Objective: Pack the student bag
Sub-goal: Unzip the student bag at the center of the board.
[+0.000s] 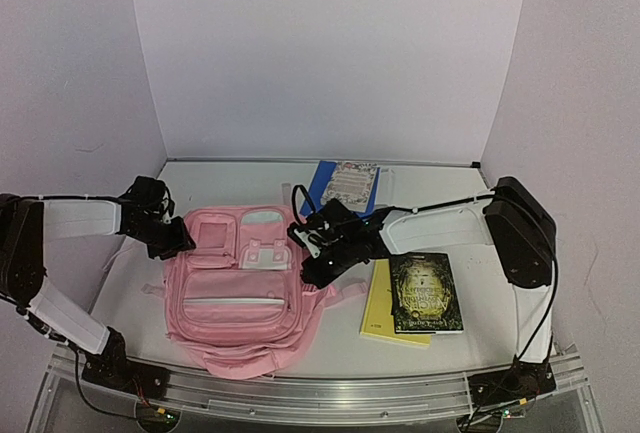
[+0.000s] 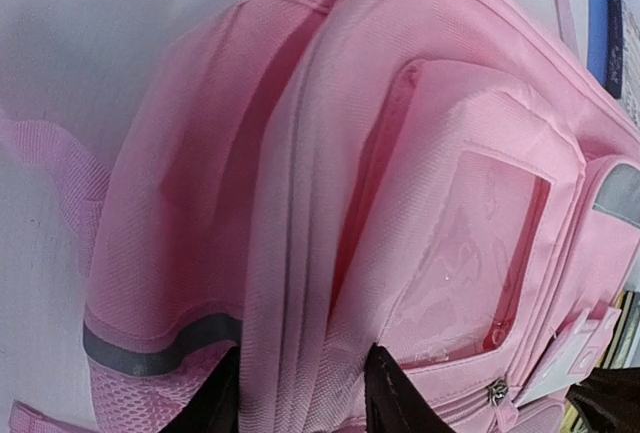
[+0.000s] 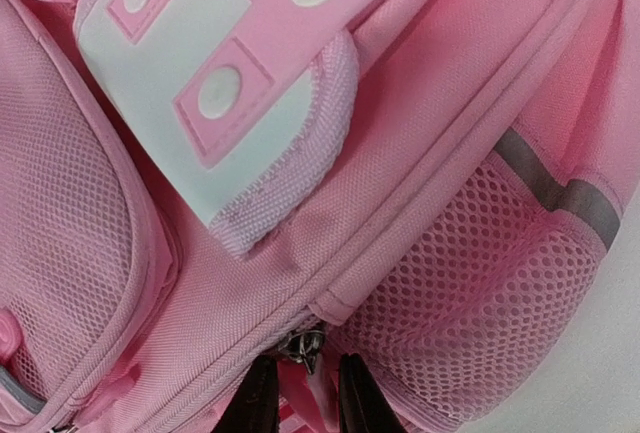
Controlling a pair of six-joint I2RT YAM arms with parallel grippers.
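Observation:
The student bag [image 1: 240, 288], a pink backpack with pale patches, lies flat on the table. My left gripper [image 1: 172, 238] is at its upper left side. In the left wrist view its two dark fingers [image 2: 215, 403] press in on a raised fold of the bag's pink fabric [image 2: 300, 353], and the left gripper [image 2: 300, 408] is closing on that fold. My right gripper [image 1: 320, 261] is at the bag's right side. In the right wrist view the right gripper [image 3: 303, 403] stands narrow around the pink zipper pull [image 3: 310, 388], just below the metal slider [image 3: 305, 346].
A blue book under a patterned one [image 1: 345, 188] lies behind the bag. A yellow book [image 1: 378, 308] with a dark green book [image 1: 426, 293] on it lies to the bag's right. White walls enclose the table on three sides.

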